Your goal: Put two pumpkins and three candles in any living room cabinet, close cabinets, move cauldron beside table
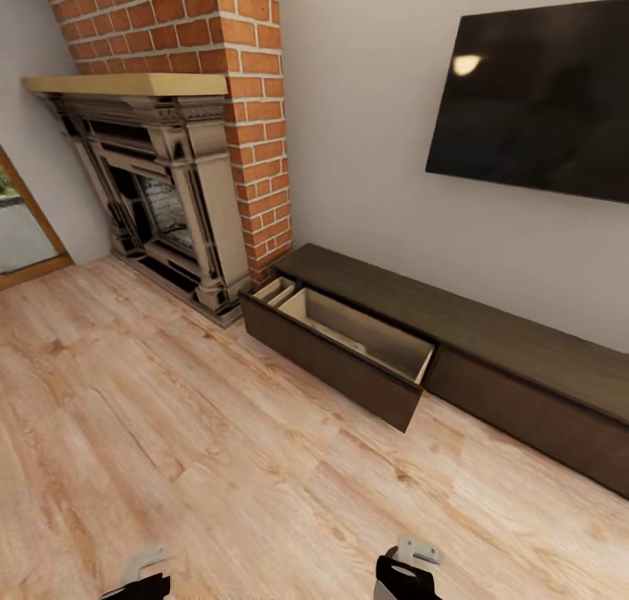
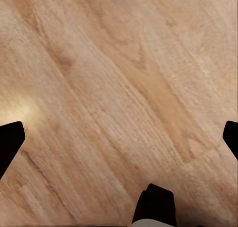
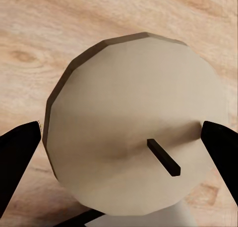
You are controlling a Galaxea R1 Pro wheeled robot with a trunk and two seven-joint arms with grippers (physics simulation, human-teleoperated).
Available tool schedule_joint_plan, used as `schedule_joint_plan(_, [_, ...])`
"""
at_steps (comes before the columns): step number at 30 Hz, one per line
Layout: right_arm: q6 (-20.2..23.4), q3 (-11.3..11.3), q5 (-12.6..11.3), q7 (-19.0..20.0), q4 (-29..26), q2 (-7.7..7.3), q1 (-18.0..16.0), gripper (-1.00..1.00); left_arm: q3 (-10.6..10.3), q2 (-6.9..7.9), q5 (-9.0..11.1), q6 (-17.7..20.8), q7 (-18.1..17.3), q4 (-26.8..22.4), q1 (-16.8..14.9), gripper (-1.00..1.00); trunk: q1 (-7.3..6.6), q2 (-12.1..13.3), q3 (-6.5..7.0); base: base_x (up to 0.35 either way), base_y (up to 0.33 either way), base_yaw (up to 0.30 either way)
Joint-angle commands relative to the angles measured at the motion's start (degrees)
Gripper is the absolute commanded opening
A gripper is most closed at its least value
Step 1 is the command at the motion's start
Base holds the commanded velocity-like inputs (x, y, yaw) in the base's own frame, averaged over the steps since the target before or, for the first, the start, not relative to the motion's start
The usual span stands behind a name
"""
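A beige candle (image 3: 129,118) with a flat round top and a short dark wick sits between the two black fingers of my right gripper (image 3: 119,147), which is shut on it above the wood floor. My right gripper (image 1: 406,575) is at the bottom edge of the head view. My left gripper (image 2: 119,138) hangs open over bare floor with nothing between its fingers, and it also appears low in the head view (image 1: 140,584). The long dark cabinet (image 1: 489,320) stands along the wall ahead. Its left drawer (image 1: 349,342) is pulled out, showing a pale interior.
A brick chimney with a dark fireplace (image 1: 166,207) stands left of the cabinet. A black television (image 1: 533,102) hangs on the wall above the cabinet. Wood floor (image 1: 175,425) stretches between me and the drawer. A glass door (image 1: 22,224) is at the far left.
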Motion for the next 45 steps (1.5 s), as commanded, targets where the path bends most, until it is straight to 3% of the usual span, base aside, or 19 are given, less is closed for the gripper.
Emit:
schedule_joint_plan(1, [0.0, 0.2, 0.0, 0.1, 0.0, 0.01, 0.0, -1.0, 0.0, 0.0, 0.0, 0.0, 0.0, 0.0, 0.0, 1.0, 0.0, 0.0, 0.0, 0.0, 0.0, 0.281])
schedule_joint_plan(16, [0.3, 0.5, 0.2, 0.1, 0.0, 1.17, 0.0, -1.0, 0.0, 0.0, 0.1, 0.0, 0.0, 0.0, 0.0, 1.0, 0.0, 0.0, -0.11, 0.0, 0.0, 0.282])
schedule_joint_plan(41, [0.1, 0.6, 0.3, 0.1, 0.0, 1.23, 0.0, -1.0, 0.0, -0.61, 0.1, 0.0, 0.1, 0.0, 0.0, 1.0, 0.0, 0.0, -0.86, 0.0, 0.0, 0.282])
schedule_joint_plan(45, [0.1, 1.9, 0.2, 0.0, 0.0, 1.24, 0.0, -1.0, 0.1, -0.78, 0.1, 0.0, 0.0, 0.0, 0.0, 1.0, 0.0, 0.0, -1.0, 0.0, 0.0, 0.281])
